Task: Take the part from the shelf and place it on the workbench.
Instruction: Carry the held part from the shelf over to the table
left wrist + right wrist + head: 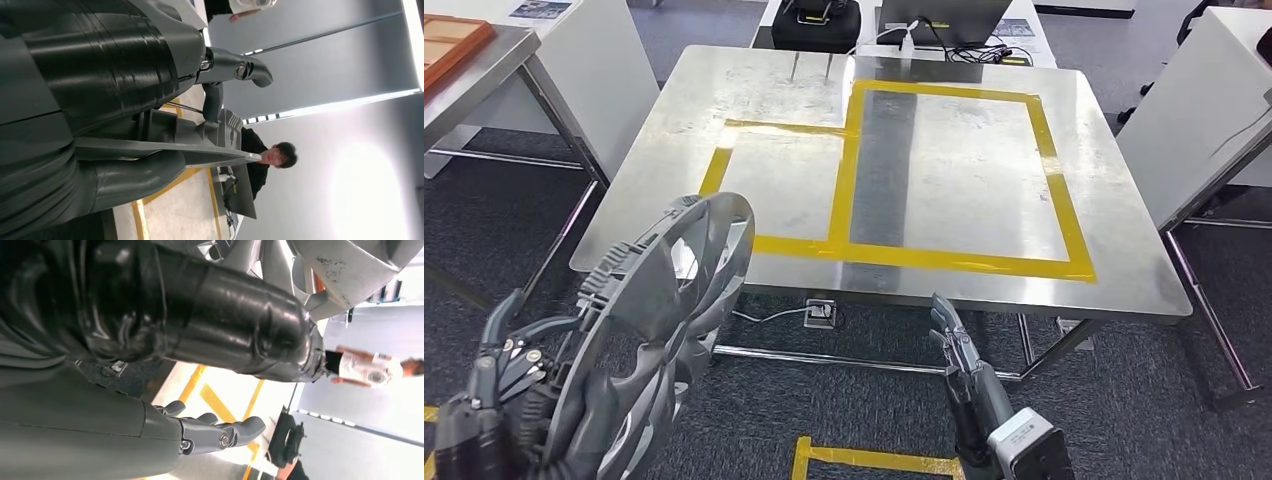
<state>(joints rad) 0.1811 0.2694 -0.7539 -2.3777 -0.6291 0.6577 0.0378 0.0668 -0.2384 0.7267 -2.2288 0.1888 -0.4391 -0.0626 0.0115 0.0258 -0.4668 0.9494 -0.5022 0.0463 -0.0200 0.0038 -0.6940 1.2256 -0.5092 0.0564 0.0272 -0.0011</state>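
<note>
Part (659,330) gripped in left hand (499,400) before steel workbench (944,110)

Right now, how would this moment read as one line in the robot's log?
left hand: holds grey spoked wheel cover | right hand: empty | steel workbench with yellow tape: ahead | placing: not yet done

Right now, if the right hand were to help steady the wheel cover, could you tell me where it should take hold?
Probably the free rim of the wheel cover, approached from the robot's right. The left hand grips its lower left edge, the disc stands tilted on edge, and the right hand hangs empty beside it.
</note>
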